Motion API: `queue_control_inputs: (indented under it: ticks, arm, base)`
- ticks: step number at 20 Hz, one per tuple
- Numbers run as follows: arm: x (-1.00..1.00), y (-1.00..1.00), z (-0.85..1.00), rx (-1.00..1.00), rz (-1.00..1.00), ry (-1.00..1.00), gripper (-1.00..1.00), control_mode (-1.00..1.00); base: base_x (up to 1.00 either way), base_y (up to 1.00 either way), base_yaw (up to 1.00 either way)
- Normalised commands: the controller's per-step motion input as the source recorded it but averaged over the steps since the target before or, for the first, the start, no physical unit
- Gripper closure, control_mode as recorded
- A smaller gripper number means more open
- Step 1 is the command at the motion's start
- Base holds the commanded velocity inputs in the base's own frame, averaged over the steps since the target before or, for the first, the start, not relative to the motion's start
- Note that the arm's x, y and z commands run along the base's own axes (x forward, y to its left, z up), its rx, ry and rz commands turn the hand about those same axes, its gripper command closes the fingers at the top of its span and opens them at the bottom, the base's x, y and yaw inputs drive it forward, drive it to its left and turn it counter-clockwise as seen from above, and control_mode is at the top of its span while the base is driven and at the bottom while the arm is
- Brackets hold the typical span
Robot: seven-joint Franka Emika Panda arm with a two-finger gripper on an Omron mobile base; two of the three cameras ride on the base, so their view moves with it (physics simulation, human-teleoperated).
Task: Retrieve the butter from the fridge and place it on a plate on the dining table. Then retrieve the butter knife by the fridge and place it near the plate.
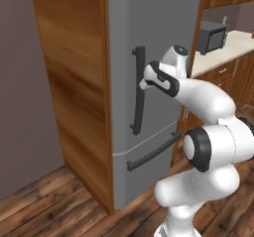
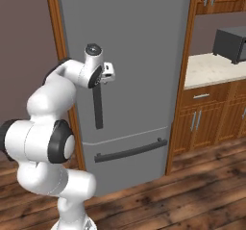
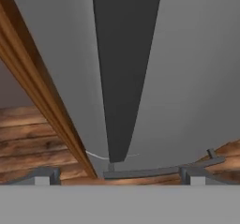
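Fridge stands closed, gripper spread wide around its dark vertical handle, fingers not touching it.

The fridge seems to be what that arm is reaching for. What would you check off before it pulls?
1. Fridge door shut, so it needs opening: ok.
2. Gripper lined up with the vertical handle: ok, the bar runs between the fingers in the hand view.
3. Fingers closed on the bar: not ok, they stand apart.
4. Butter inside: cannot tell, door hides it.
5. Lower drawer handle untouched: ok.
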Motion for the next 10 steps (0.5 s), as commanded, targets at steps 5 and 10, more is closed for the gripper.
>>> queue_control_inputs:
  ticks: [5,10]
  arm:
    - [0.34,0.17,0.00,0.00,0.00,0.00,-1.00,-1.00]
    - [0.38,0.23,-0.05,0.00,0.00,0.00,-1.00,-1.00]
  base:
    - [0.00,0.00,0.00]
    - [0.00,0.00,0.00]
